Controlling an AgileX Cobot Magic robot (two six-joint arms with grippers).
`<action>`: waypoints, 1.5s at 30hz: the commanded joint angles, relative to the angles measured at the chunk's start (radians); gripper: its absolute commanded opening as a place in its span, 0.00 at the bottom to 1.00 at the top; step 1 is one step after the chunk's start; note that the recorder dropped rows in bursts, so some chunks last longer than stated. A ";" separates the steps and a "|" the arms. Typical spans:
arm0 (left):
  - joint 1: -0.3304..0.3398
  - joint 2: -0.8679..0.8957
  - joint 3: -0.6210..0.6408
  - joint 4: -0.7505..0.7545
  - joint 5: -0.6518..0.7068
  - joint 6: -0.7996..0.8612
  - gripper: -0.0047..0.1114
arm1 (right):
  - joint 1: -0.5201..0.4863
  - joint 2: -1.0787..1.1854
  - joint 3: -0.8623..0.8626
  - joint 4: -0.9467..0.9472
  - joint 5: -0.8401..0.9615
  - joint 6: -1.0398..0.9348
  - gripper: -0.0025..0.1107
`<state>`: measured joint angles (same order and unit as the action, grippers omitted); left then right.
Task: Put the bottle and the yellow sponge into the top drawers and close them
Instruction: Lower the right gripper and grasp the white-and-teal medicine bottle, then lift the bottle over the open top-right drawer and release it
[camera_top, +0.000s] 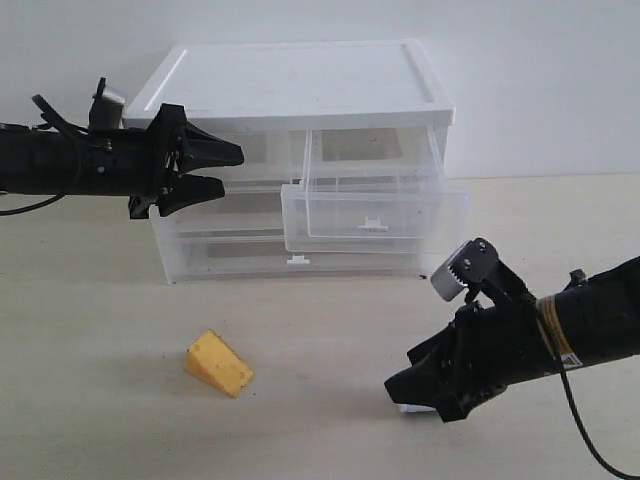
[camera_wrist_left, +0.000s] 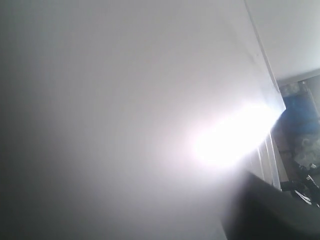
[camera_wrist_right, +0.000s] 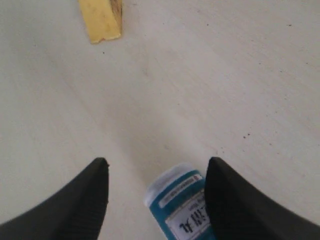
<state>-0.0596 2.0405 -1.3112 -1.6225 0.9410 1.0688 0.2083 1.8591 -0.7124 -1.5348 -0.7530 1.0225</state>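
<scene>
The bottle (camera_wrist_right: 182, 205) lies on its side on the table, its teal label up, below the fingertips of my open right gripper (camera_wrist_right: 156, 172) and partly hidden behind one finger. In the exterior view only a white sliver of the bottle (camera_top: 410, 407) shows under the right gripper (camera_top: 402, 385). The yellow sponge (camera_top: 220, 363) sits on the table in front of the cabinet, and the sponge (camera_wrist_right: 101, 19) is well beyond the right fingertips. The right top drawer (camera_top: 375, 215) is pulled far out. My left gripper (camera_top: 230, 168), fingers slightly apart, is at the front of the left top drawer (camera_top: 262, 152). The left wrist view is washed out.
The white-topped cabinet (camera_top: 300, 80) stands at the back of the pale table (camera_top: 100, 330), against a white wall. The lower full-width drawer (camera_top: 250, 258) with its tab handle is shut, beneath the pulled-out drawer.
</scene>
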 joint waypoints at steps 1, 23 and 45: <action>0.004 0.013 -0.010 0.006 -0.077 0.023 0.56 | -0.002 -0.014 0.003 -0.011 0.019 -0.165 0.49; 0.004 0.013 -0.010 0.019 -0.079 0.023 0.56 | 0.000 -0.011 0.003 -0.124 0.152 -0.185 0.48; 0.004 0.013 -0.010 0.024 -0.077 0.023 0.56 | 0.010 -0.065 -0.069 0.011 -0.468 -0.057 0.02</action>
<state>-0.0596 2.0405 -1.3135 -1.6110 0.9410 1.0729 0.2125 1.8298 -0.7741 -1.6130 -1.1944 0.9602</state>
